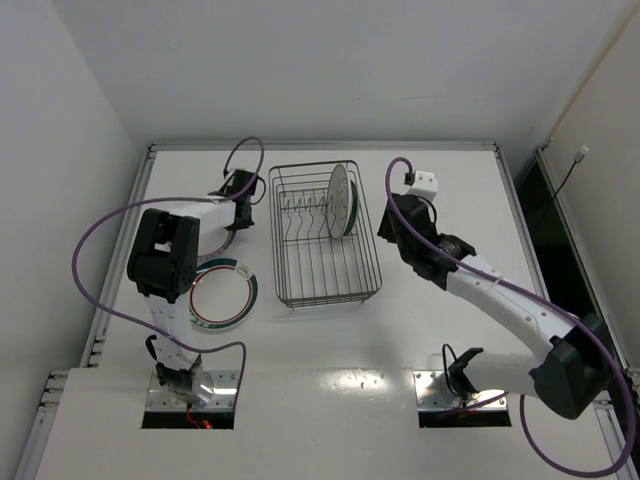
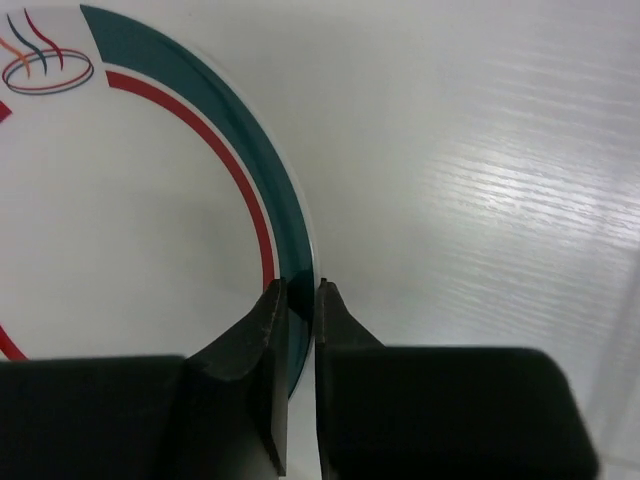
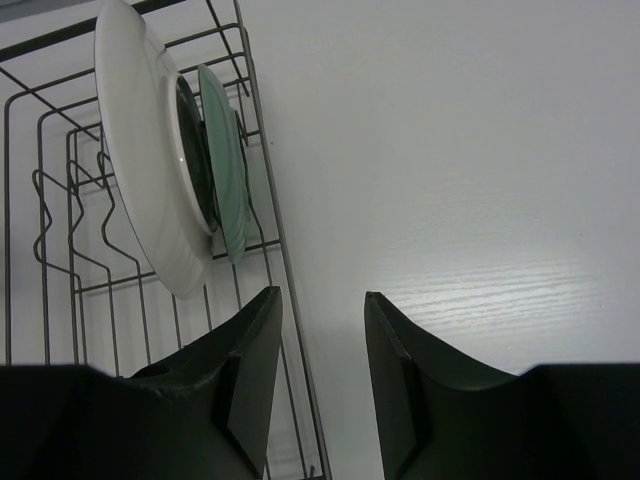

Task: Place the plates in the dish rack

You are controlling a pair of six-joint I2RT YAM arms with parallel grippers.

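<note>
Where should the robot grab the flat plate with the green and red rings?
At its green rim, coming in from the outer edge. The plate lies flat on the table, so only that thin edge fits between two fingers. The left gripper pinches it there.

Bright even overhead light, soft glare on the table (image 1: 360, 378), blurred dark jaws.
</note>
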